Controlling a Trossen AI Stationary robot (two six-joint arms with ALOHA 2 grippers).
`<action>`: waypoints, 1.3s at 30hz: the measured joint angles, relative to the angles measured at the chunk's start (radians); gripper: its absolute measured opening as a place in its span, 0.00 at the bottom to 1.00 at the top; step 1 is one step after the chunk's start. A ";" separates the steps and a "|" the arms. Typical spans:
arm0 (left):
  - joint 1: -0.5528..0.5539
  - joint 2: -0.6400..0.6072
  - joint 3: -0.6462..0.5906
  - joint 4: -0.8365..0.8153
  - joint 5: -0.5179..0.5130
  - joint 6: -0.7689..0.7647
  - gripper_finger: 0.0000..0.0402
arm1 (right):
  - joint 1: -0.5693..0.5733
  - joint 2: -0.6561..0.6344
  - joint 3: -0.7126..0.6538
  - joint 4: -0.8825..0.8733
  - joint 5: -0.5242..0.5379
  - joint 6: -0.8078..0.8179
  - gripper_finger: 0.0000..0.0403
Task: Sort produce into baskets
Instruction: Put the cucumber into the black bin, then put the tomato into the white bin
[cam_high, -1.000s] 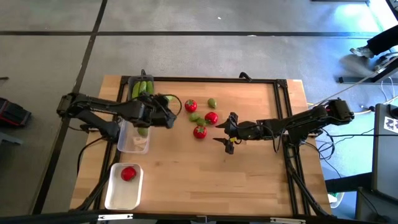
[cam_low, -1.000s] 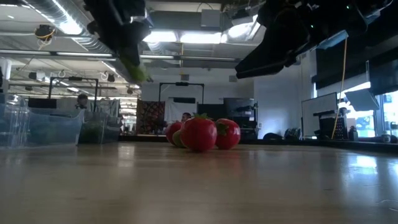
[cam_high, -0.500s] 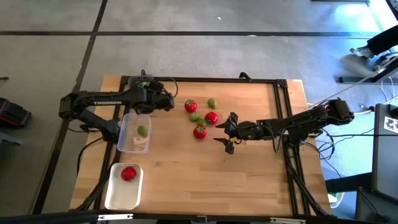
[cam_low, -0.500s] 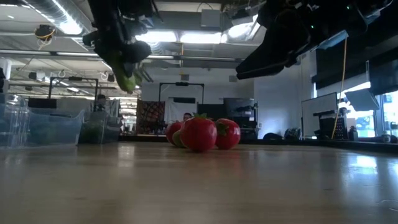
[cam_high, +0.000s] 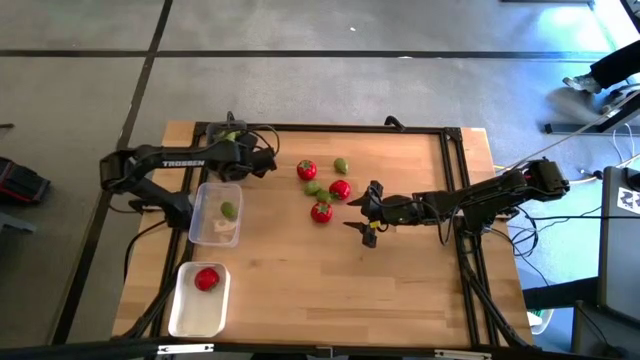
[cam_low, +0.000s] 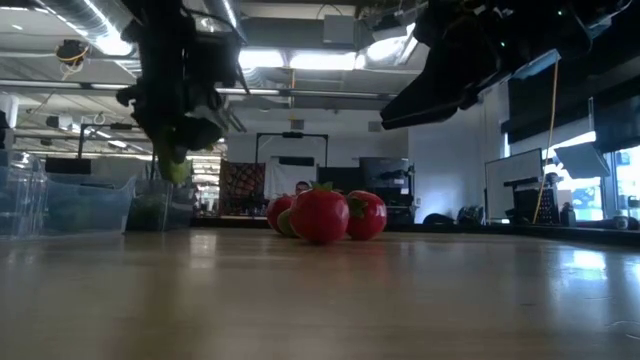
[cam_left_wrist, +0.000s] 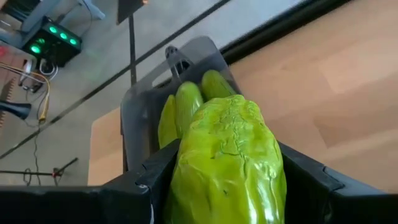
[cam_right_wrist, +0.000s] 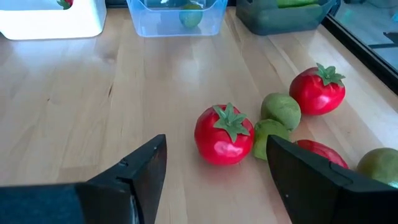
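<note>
Left arm has swung from clear basket (cam_high: 215, 212) to dark grey basket (cam_left_wrist: 142, 112); drop of green pepper (cam_left_wrist: 227, 165) looks imminent. Left gripper (cam_high: 243, 158) hangs over that basket, clamped on green pepper. Right gripper (cam_right_wrist: 214, 171), jaws apart, empty, waits beside loose tomatoes (cam_right_wrist: 224, 134).

Table (cam_high: 400, 280): pale wood, matt, visible grain. Tomatoes (cam_right_wrist: 224, 135): glossy smooth plastic. Held green pepper (cam_left_wrist: 229, 162): waxy, bumpy skin. Clear basket (cam_high: 203, 215): transparent plastic. White basket (cam_high: 186, 314): opaque, smooth. Dark grey basket (cam_left_wrist: 134, 118): matt plastic. Right gripper fingers (cam_right_wrist: 134, 171): matt black.
</note>
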 joint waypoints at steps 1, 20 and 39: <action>0.012 0.000 -0.013 0.033 -0.005 0.022 0.52 | 0.000 0.000 0.000 0.003 0.000 -0.002 0.64; 0.121 0.000 -0.106 0.259 -0.007 0.167 0.52 | 0.000 0.000 0.000 0.015 0.000 0.000 0.64; 0.145 -0.001 -0.106 0.245 -0.004 0.211 0.81 | 0.000 0.000 -0.001 0.015 0.000 0.003 0.64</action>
